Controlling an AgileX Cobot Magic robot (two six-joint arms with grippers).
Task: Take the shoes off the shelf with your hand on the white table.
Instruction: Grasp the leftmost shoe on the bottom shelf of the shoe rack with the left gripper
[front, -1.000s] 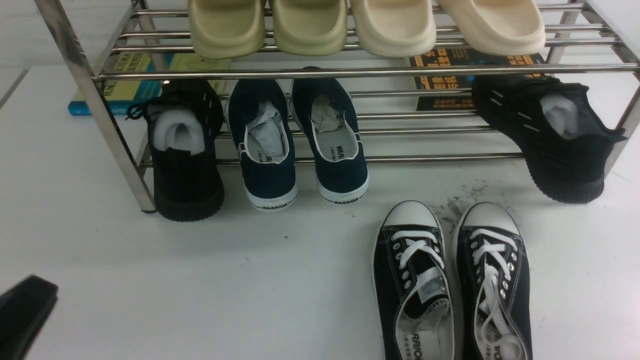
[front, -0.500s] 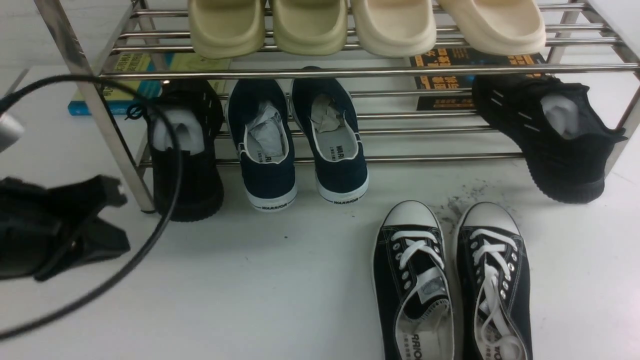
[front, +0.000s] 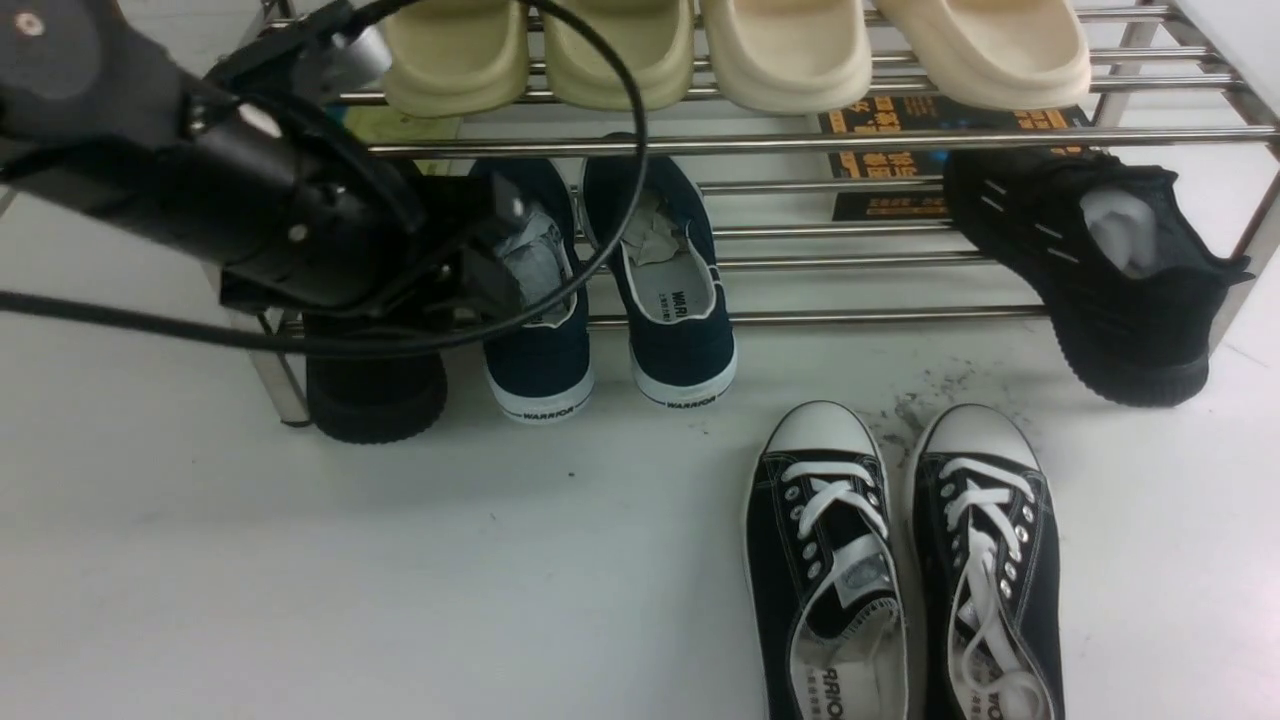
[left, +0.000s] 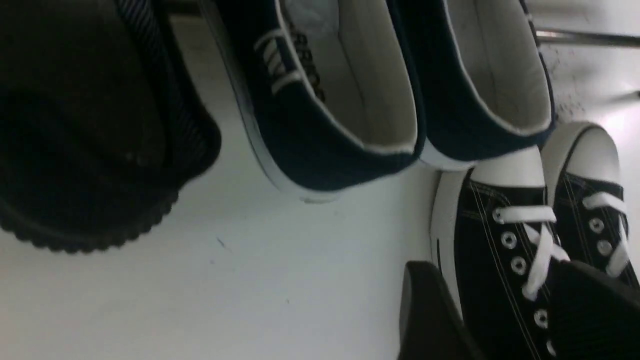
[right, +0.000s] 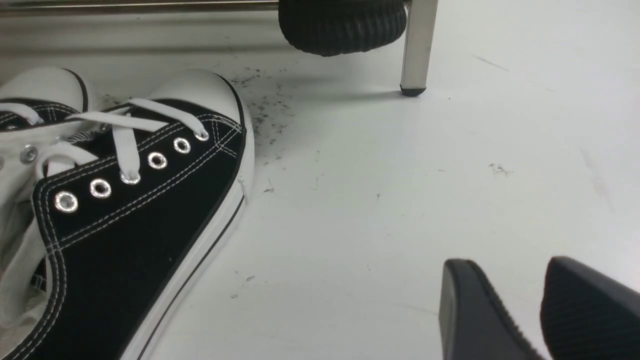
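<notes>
The two navy-blue slip-on shoes stand side by side on the lower tier of the steel shelf (front: 850, 140), heels out: the left shoe (front: 545, 345) and the right shoe (front: 680, 300). My left gripper (front: 497, 252) is open and empty, hovering at the left shoe's opening and hiding part of it. In the left wrist view both navy shoes (left: 325, 115) (left: 490, 80) show beyond the open left gripper (left: 505, 310). My right gripper (right: 520, 300) is slightly open and empty, low over the white table (right: 400, 200); it is out of the front view.
A pair of black lace-up sneakers (front: 900, 560) lies on the table in front right. Black knit sneakers sit at the shelf's left end (front: 375, 395), partly behind my left arm, and at its right end (front: 1100, 270). Cream slippers (front: 740, 50) fill the upper tier.
My left arm has swung from the lower left corner up and right to the shelf. Its gripper now hangs in front of the left navy shoe. The shoes have not moved.
</notes>
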